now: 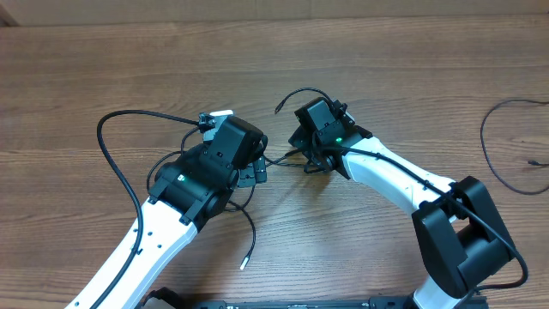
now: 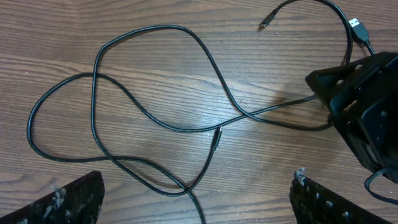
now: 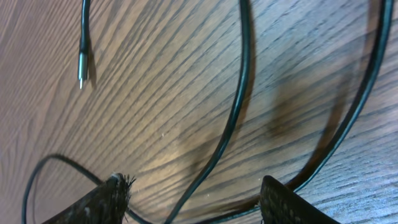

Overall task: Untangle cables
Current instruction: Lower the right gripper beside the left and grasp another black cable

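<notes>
1. Your left arm's own thick lead (image 1: 103, 142) bows out to the far left. A wide swing could sweep it across the table (image 1: 386, 51) and snag it.
2. Your left gripper (image 2: 196, 186) hangs over the cables (image 2: 155, 118) with its jaws spread wide, holding nothing. The cables lie looped and crossed on the wood between the two grippers. Several strands cross right below the left one, near a small plug tip (image 2: 217, 132), so a straight drop may catch two at once and tighten the tangle.
3. Your right gripper (image 3: 194, 183) sits low over the wood, jaws apart, with one strand (image 3: 235, 106) running between the fingers but not pinched. So thin a cord may slip out as the fingers shut, or the pads may scrape the table.
4. The grippers are near each other. A hard pull by either could knock them together.
5. A separate cord (image 1: 502, 146) lies well apart at the far right. Dragging the bundle that way could tangle it in.
</notes>
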